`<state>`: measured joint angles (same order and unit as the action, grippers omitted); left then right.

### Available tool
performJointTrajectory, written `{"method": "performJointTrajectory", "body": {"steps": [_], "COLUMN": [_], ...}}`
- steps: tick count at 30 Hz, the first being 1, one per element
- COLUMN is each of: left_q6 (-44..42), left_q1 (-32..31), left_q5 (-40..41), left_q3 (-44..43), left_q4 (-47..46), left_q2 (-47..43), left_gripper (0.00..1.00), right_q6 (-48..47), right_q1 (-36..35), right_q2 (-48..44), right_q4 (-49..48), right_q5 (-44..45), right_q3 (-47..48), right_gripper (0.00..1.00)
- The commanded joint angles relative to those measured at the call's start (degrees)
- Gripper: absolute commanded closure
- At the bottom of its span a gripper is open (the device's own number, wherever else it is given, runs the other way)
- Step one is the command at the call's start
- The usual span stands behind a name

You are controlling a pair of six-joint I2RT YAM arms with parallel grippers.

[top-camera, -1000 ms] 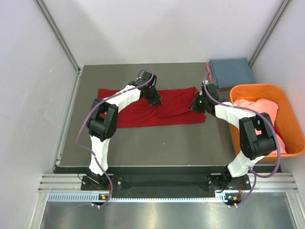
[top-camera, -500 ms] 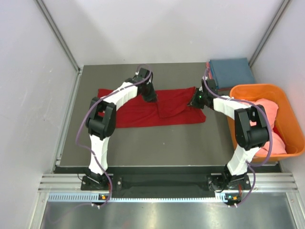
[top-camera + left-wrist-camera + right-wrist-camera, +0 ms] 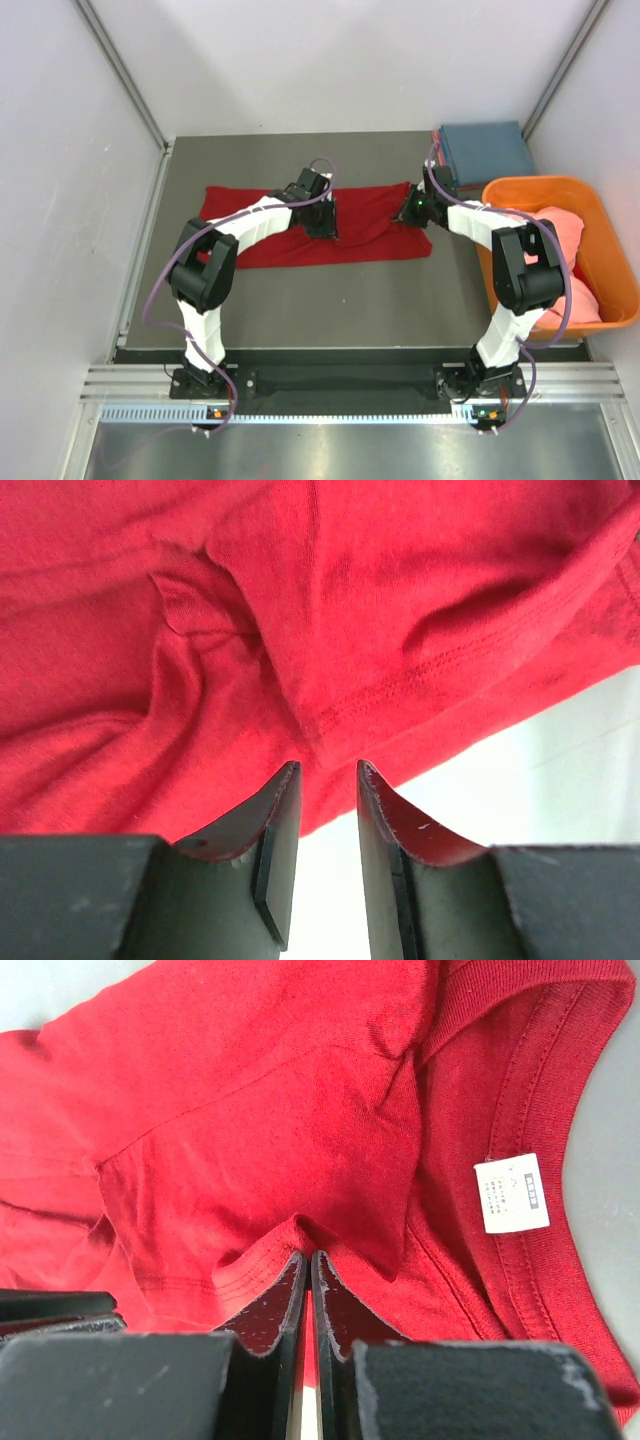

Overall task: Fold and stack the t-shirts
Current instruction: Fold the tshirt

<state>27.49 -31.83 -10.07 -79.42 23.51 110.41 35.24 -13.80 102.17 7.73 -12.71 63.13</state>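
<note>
Panels (image 3: 350,60) of white enclose grey table (image 3: 300,300) bearing red t-shirt (image 3: 380,235).

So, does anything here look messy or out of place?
Nothing looks spilled or damaged. Only the red t-shirt is a bit rumpled: the part folded over near its middle lies crooked and creased.

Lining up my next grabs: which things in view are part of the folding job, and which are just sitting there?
Part of the job:
- red t-shirt, spread out, right gripper pinching its edge
- blue t-shirt, folded, far right corner
- salmon-pink t-shirt, heaped in the orange tub

Just lying about:
- orange tub, only a container here
</note>
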Motion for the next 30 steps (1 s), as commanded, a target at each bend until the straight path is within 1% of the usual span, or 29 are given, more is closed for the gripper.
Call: {"method": "performJointTrajectory", "body": {"steps": [1,5,9,14,23,27,30], "left_q6": [-1.47,-0.68,0.9,2.04,4.07,5.21,5.82], "left_q1": [0.37,0.37,0.28,-0.24,-0.33,-0.33,-0.33], "left_q5": [0.65,1.1,-0.39,0.75,0.84,-0.3,-1.1], "left_q3": [0.05,0.4,0.93,1.72,1.63,1.46,1.46], "left_q4": [-4.08,-4.52,-5.93,-7.24,-8.83,-9.44,-9.88], "left_q2": [0.06,0.95,1.65,2.35,2.97,3.76,4.02], "left_gripper": [0.66,0.65,0.64,0.63,0.64,0.7,0.8], "right_q6": [0.44,0.62,0.79,0.79,0.97,1.14,1.14], "right_q1": [0.53,0.53,0.53,0.53,0.45,0.44,0.53], "right_q2": [-0.13,-0.48,-0.74,-0.83,-0.92,-1.01,-1.18], "right_q4": [-1.66,-1.75,-1.84,-2.01,-2.45,-2.63,-2.89], "right_q5": [-0.65,-0.74,-0.91,-1.0,-1.0,-1.0,-1.0], "right_q3": [2.43,2.35,2.34,2.26,1.55,1.38,1.12], "right_gripper": [0.98,0.98,0.98,0.98,0.98,0.98,0.98]}}
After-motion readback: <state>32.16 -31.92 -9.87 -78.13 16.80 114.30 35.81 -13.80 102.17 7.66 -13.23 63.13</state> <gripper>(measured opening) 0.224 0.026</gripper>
